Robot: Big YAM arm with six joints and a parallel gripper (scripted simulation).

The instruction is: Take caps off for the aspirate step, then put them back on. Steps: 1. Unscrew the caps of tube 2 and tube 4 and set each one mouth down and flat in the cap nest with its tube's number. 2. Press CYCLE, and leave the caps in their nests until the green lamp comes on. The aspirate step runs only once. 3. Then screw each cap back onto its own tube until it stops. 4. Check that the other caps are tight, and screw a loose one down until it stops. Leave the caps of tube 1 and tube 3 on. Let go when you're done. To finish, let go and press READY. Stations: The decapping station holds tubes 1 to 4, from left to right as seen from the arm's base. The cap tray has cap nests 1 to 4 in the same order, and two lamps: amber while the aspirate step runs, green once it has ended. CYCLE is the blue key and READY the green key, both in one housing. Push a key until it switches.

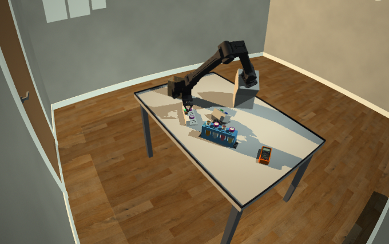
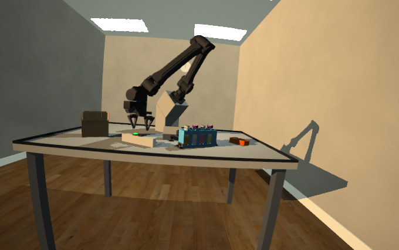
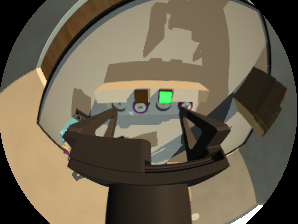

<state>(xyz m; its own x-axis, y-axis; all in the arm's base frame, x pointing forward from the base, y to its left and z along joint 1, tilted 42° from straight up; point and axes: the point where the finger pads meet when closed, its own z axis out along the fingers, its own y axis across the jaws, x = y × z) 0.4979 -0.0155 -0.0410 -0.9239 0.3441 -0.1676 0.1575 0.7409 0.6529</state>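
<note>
Above the cap tray [image 1: 187, 119] [image 2: 138, 139] [image 3: 150, 95], your end effector [image 1: 188, 107] [image 2: 140, 128] [image 3: 148, 110] has its fingers wide apart, gripping nothing. You see the green lamp [image 1: 185, 109] [image 2: 135, 134] [image 3: 165, 97] lit and two purple-rimmed caps in the tray's nests. Nearby on the bench [image 1: 172, 126] [image 2: 117, 154], the blue decapping station [image 1: 219, 138] [image 2: 197, 138] holds four upright tubes, two purple-capped, two uncapped.

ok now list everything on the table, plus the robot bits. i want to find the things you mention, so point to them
tube rack [image 1: 203, 130] [image 2: 198, 131] [image 3: 67, 126]: one, blue, beside cap tray
tubes [image 1: 222, 136] [image 2: 202, 138]: four, clear, in rack
rack caps [image 1: 231, 129] [image 2: 209, 126]: two, magenta, on tubes 1 and 3
cap tray [image 1: 187, 122] [image 2: 137, 140] [image 3: 120, 95]: one, pale, below gripper
tray caps [image 1: 191, 117] [image 3: 140, 106]: two, magenta-rimmed, in nests
lamps [image 1: 185, 110] [image 2: 135, 134] [image 3: 165, 97]: two, lit green and dark amber, on tray
key housing [image 1: 218, 114] [image 2: 170, 129]: one, beige, behind rack
keys [image 1: 226, 113]: two, blue and green, on housing
box [image 1: 170, 90] [image 2: 94, 126] [image 3: 260, 102]: one, brown, beyond tray
multimeter [image 1: 265, 154] [image 2: 244, 142]: one, orange, past rack
arm [image 1: 206, 66] [image 2: 173, 63]: one, black, over table
gripper [image 1: 188, 109] [image 2: 140, 128] [image 3: 148, 110]: one, black, open
</note>
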